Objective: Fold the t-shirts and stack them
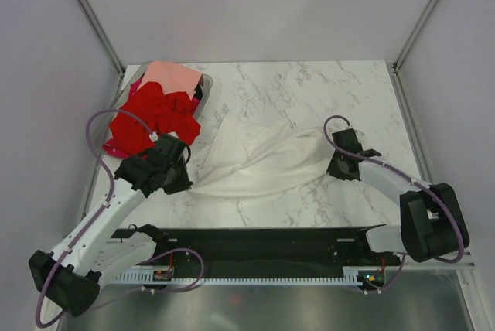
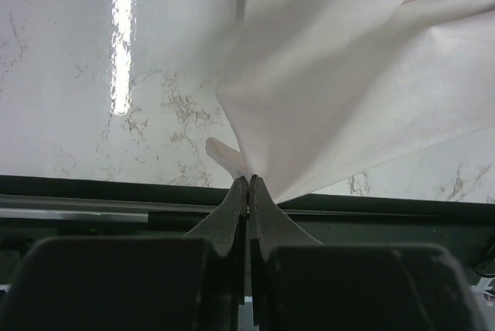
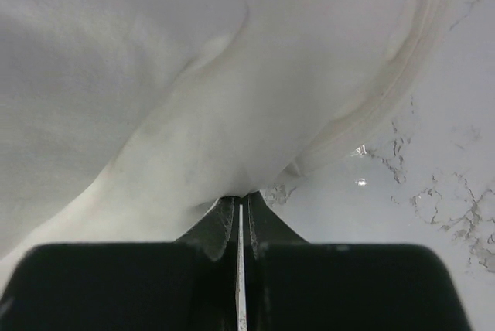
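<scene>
At far left the red t-shirts (image 1: 155, 118) lie heaped. My left gripper (image 1: 186, 184) is clenched on 1 end of the cream-white t-shirt (image 1: 263, 161), which lies on the desk (image 1: 325, 91) with its long axis running left to right between the 2 arms. My right gripper (image 1: 331, 162) is pinched shut on the other end, so I judge neither arm is nearer and both must pull apart together.

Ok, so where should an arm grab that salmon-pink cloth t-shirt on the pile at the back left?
Probably the far right edge of the salmon-pink cloth t-shirt, coming down from above: that part lies flat and exposed, while the crumpled bright red cloth t-shirts overlap its near side.
</scene>
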Controlling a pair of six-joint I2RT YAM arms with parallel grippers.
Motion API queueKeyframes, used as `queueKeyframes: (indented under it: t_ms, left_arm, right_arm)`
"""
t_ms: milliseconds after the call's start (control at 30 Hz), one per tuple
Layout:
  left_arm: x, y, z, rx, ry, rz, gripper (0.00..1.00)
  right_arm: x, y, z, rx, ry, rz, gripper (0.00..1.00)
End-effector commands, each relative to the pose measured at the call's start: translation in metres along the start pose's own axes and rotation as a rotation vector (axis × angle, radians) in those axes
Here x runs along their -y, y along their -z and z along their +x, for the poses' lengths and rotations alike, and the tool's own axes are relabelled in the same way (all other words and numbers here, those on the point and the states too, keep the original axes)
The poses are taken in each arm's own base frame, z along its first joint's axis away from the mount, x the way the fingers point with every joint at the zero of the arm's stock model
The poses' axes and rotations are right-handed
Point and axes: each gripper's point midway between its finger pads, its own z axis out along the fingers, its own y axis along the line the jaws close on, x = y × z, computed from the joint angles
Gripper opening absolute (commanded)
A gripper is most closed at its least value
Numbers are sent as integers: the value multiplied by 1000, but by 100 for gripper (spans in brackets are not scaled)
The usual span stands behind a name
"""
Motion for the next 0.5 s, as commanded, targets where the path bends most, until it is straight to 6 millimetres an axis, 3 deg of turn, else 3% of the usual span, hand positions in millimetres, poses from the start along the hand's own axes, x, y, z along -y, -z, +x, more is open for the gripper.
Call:
queueKeyframes:
  t_ms: [0,100,233,267,300,333,367,400,433,467]
  left_arm:
    - [7,10,-10,34,-20,36,2]
    - [14,37,-27,94,-15,74,2]
    - [30,78,-54,169,-32,136,3]
    - [39,101,-69,220,-31,176,3]
    - [42,111,-74,235,-31,188,3]
    - [45,119,-79,237,-33,187,3]
    - [53,146,-94,298,-25,236,3]
    - [56,158,-100,324,-25,256,3]
    - [59,171,-105,340,-25,272,3]
    - [67,199,-119,406,-22,326,3]
  right_arm:
    - [-18,30,-32,73,-7,-80,0]
    - [-29,77,-54,131,-30,-159,0]
    - [-44,159,-95,212,-36,-275,0]
    - [-45,178,-101,240,-40,-298,0]
    - [-46,193,-108,262,-45,-314,0]
    - [-47,219,-120,297,-55,-335,0]
    - [-47,236,-125,325,-66,-353,0]
    - [-46,249,-129,344,-74,-363,0]
    - [-45,276,-138,384,-87,-384,0]
    - [-42,292,-141,413,-96,-397,0]
